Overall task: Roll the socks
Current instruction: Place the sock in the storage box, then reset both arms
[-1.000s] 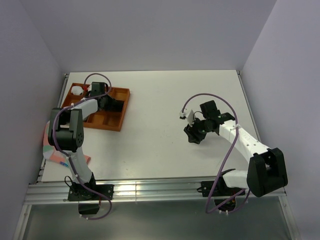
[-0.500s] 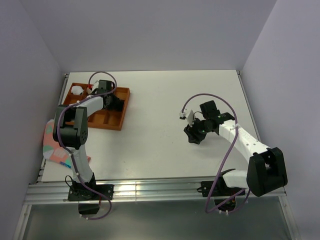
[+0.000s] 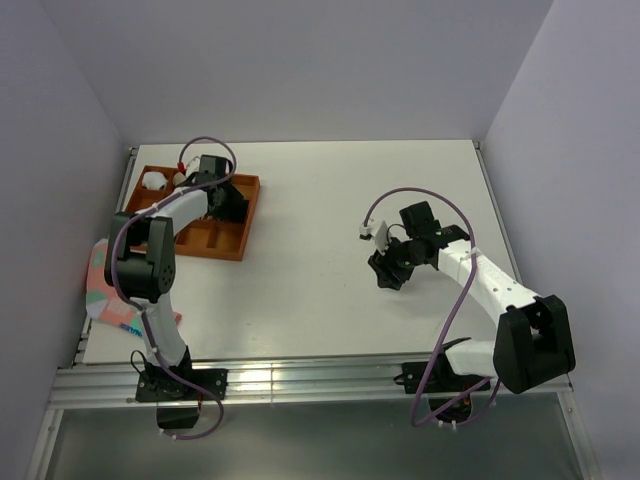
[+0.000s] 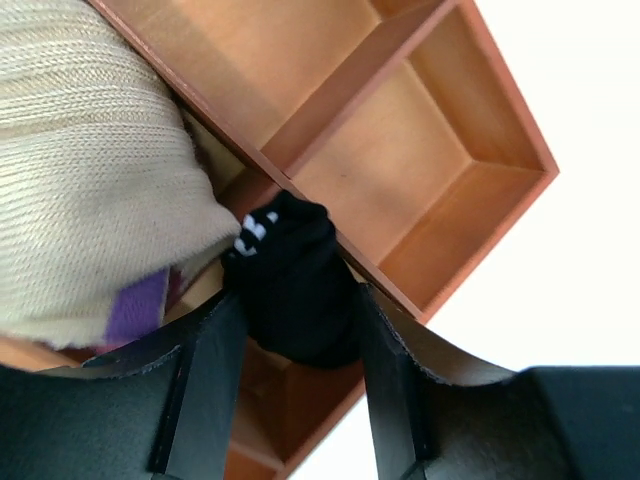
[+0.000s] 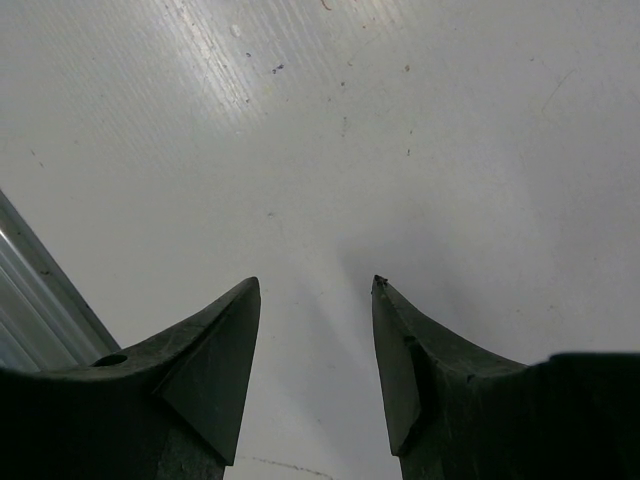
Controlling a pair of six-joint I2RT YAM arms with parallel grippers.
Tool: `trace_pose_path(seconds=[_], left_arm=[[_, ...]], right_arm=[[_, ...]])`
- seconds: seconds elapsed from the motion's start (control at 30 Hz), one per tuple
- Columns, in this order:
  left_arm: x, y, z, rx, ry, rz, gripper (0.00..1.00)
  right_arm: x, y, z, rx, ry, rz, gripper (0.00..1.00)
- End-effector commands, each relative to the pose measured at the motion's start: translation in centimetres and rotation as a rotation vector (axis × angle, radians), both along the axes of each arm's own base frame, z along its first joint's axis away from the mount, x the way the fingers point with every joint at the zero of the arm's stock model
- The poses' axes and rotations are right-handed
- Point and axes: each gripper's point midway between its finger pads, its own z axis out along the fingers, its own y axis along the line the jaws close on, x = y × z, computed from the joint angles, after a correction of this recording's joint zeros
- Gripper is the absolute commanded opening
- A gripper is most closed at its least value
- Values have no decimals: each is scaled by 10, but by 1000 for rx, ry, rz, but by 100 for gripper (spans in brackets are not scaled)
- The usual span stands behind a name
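You have tray point(image 3: 218, 241) far left on table point(image 3: 320, 300), socks point(image 4: 90, 200) in tray at left gripper point(image 4: 300, 297); right gripper point(image 5: 315, 285) well right.

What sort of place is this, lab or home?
Probably a lab robot cell: bare white table boxed by blank walls, an aluminium rail at its near edge, a compartmented wooden tray.

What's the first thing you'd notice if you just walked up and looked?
The orange wooden tray at the table's far left grabs the eye. There a bunched black sock sits between the left arm's jaws, right beside a fat tan sock. A pink sock lies at the table's left edge, by that arm's base.
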Motion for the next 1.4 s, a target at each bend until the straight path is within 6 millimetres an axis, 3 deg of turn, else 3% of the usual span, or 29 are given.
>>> trace_pose_path(seconds=[0.0, 0.27, 0.43, 0.47, 0.53, 0.57, 0.6, 0.77, 0.87, 1.0, 1.1, 1.23, 1.37], left_arm=[[6, 1, 53, 32, -82, -12, 53], [-3, -4, 83, 45, -126, -45, 54], [-19, -10, 111, 39, -187, -68, 53], [-22, -13, 124, 42, -216, -82, 53], [-33, -30, 136, 64, -246, -133, 53], [-42, -38, 152, 62, -286, -155, 54], [-52, -59, 159, 62, -309, -205, 54], [-101, -106, 205, -2, -483, -347, 54], [-128, -138, 218, -22, -552, -476, 53], [-166, -190, 221, -17, -573, -631, 53], [-185, -213, 218, -33, -574, -704, 53], [-198, -231, 218, -73, -591, -754, 53], [-205, -235, 217, -72, -586, -767, 53]], right_arm=[[8, 2, 16, 20, -32, -7, 56], [10, 6, 24, 39, -33, -13, 59], [12, 8, 31, 55, -45, -22, 62], [13, 9, 34, 62, -46, -29, 62], [16, 10, 39, 77, -68, -46, 70], [16, 11, 44, 88, -83, -53, 81], [18, 11, 47, 95, -101, -57, 85], [23, 9, 73, 126, -176, -116, 96], [26, 7, 96, 162, -224, -159, 100], [32, 6, 127, 230, -306, -227, 100], [34, 4, 142, 268, -337, -304, 100], [33, 1, 146, 275, -352, -335, 100], [29, -1, 142, 274, -356, -340, 100]])
